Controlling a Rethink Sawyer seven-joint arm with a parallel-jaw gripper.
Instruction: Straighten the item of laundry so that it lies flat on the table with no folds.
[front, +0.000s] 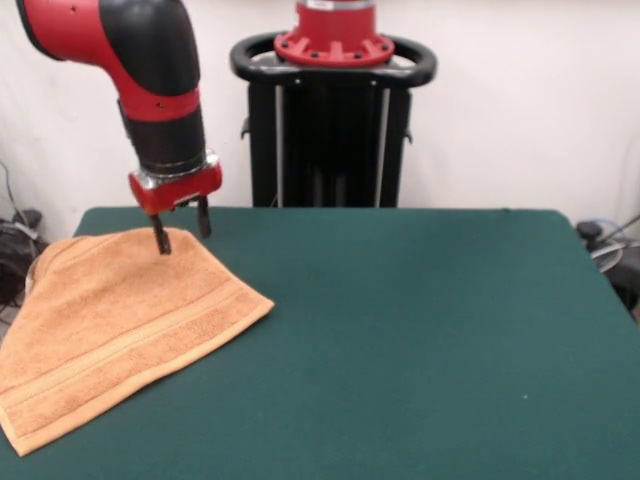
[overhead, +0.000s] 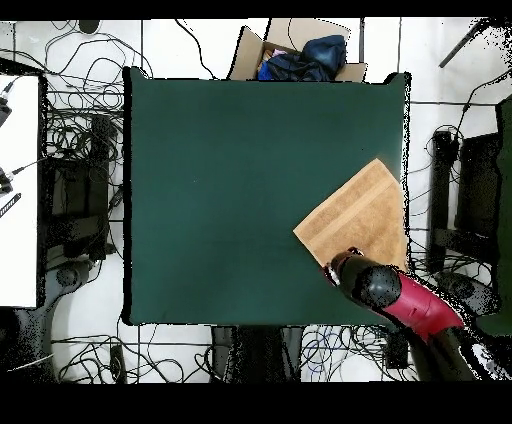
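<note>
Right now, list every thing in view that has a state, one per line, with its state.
towel: spread at the table's corner, one edge hanging over the side, far corner under the gripper.
gripper: open, fingers pointing down, one fingertip at the towel's far corner.
table: bare apart from the towel.
cardboard box: open, dark cloth inside.

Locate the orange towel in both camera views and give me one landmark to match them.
Front view: the towel lies at the lower left of the table, overhanging its left edge.
Overhead view: the towel sits at the table's right edge, lower right of the green top.
Shared landmark: the gripper, fingers apart, at the towel's corner nearest the robot.
</note>
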